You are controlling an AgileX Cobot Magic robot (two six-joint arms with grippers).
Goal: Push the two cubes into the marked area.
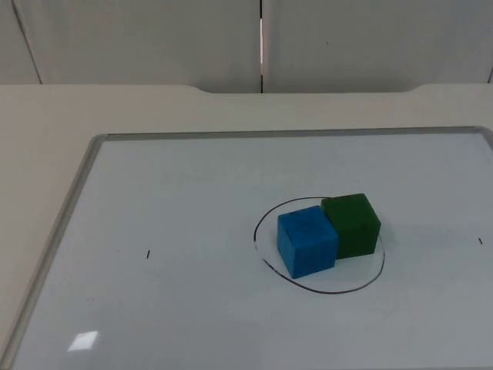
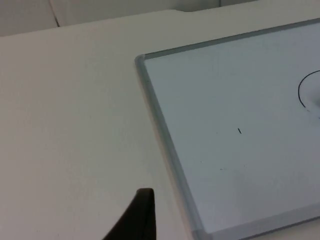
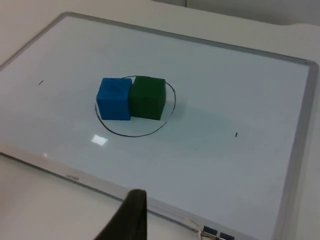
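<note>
A blue cube (image 1: 306,241) and a green cube (image 1: 352,224) stand side by side, touching, on the whiteboard (image 1: 192,231). Both sit inside a hand-drawn black oval (image 1: 323,290), the green one close to its far right line. In the right wrist view the blue cube (image 3: 115,98) and green cube (image 3: 148,97) lie well ahead of my right gripper (image 3: 129,220), which hangs over the bare table just off the board's edge. My left gripper (image 2: 137,220) waits over the bare table beside the board's left frame (image 2: 165,135), far from the cubes.
The whiteboard has a raised grey frame (image 1: 58,223) around it. Small black tick marks sit on the board at the left (image 1: 147,253) and at the right (image 1: 479,240). Cream table top (image 1: 46,131) surrounds the board, with the partition wall (image 1: 154,38) behind.
</note>
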